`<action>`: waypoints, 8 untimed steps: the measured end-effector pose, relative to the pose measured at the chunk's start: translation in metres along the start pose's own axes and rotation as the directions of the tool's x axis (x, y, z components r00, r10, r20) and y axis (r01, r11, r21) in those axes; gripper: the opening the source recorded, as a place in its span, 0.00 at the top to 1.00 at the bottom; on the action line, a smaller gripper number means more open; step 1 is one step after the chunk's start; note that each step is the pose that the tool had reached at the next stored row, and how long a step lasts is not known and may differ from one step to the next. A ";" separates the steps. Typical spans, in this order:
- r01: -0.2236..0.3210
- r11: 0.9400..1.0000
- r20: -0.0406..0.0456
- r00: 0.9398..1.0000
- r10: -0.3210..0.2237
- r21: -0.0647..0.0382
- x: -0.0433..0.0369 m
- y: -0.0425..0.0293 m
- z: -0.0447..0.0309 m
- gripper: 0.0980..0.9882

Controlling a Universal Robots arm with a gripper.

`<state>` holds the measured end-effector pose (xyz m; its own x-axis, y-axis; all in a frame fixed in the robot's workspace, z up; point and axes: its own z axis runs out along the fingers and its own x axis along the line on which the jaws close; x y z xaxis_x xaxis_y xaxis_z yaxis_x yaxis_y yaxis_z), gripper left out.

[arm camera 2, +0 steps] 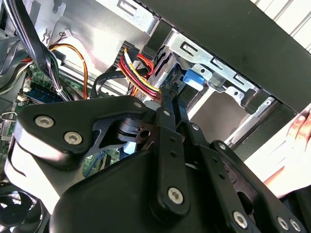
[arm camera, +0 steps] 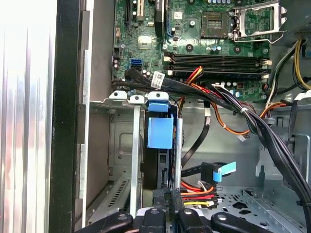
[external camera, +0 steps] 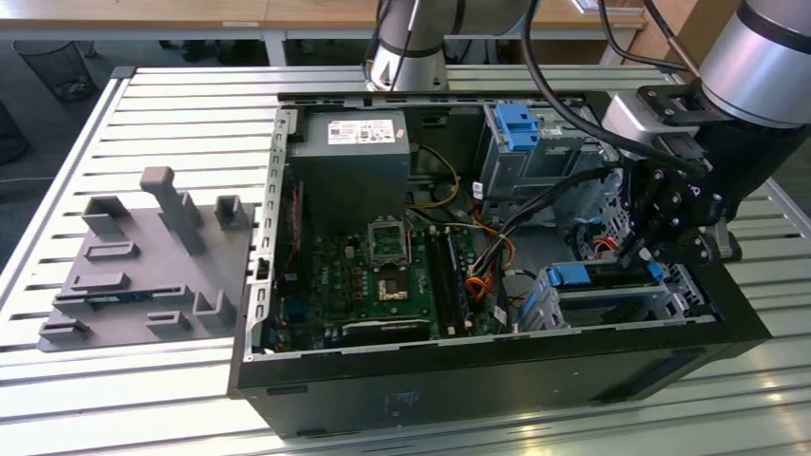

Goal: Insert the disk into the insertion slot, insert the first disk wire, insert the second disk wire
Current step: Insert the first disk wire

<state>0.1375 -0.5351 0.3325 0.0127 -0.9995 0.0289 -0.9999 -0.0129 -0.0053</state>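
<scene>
The disk (external camera: 606, 282), in its bright-blue carrier (arm camera: 159, 131), sits inside the insertion slot (external camera: 633, 306), a low silver cage at the case's near corner on the exterior view's right. My gripper (external camera: 640, 258) reaches down into the case at the disk's open end. Its fingers (arm camera 2: 167, 97) converge on a black connector (arm camera: 163, 196) with red, yellow and black wires (arm camera 2: 138, 73), held at the disk's edge. A second black cable with a blue-tabbed plug (arm camera: 217, 171) lies loose beside it on the case floor.
A thick black cable bundle (arm camera: 272, 136) crosses above the motherboard (external camera: 380, 266). A taller grey cage with a blue latch (external camera: 514, 123) stands at the back. A grey fixture plate (external camera: 140, 266) lies outside the case. A person's hand (arm camera 2: 299, 141) rests beside the case.
</scene>
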 end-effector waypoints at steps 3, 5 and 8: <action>0.000 1.000 0.000 1.000 0.000 0.000 0.0000 0.0000 0.0000 0.92; -0.001 1.000 0.001 1.000 0.001 0.000 0.0000 0.0000 -0.0009 0.92; -0.010 1.000 0.000 1.000 0.010 0.000 0.0000 0.0000 -0.0014 0.92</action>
<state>0.1375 -0.5351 0.3339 0.0026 -0.9996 0.0287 -1.0000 -0.0027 -0.0054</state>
